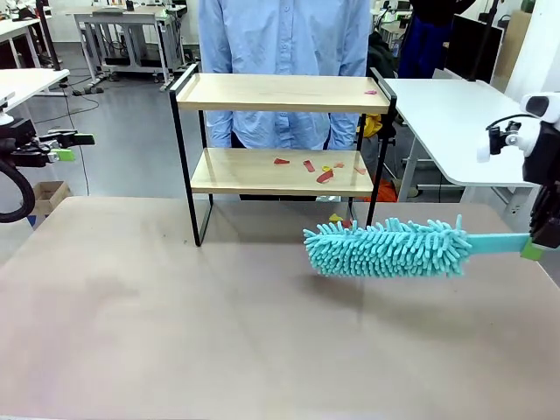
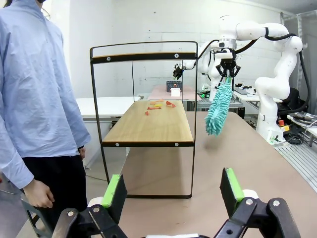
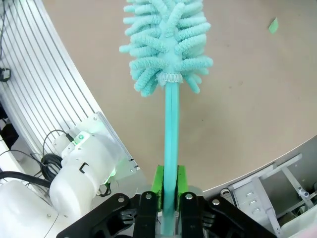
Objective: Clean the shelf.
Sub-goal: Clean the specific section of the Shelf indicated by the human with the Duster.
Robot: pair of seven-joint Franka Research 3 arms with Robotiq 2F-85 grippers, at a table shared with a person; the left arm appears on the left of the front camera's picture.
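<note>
The shelf (image 1: 280, 92) stands at the table's far side, two light wooden boards in a black frame. Several red and yellow scraps (image 1: 317, 168) lie on its lower board, and one small scrap (image 1: 371, 91) sits at the right end of the top board. My right gripper (image 1: 535, 247) is shut on the handle of a turquoise fluffy duster (image 1: 389, 248), held level above the table in front of the shelf's right leg. In the right wrist view the duster (image 3: 167, 44) runs straight out from the pinching fingers (image 3: 157, 184). My left gripper (image 2: 171, 191) is open, off the table's left side, facing the shelf (image 2: 146, 126) end-on.
A person in a light blue shirt (image 1: 284, 61) stands right behind the shelf; a hand (image 2: 37, 193) hangs by the side. A few scraps (image 1: 337, 219) lie on the table under the shelf. A white side table (image 1: 464, 122) stands to the right. The beige tabletop (image 1: 219, 324) is open in front.
</note>
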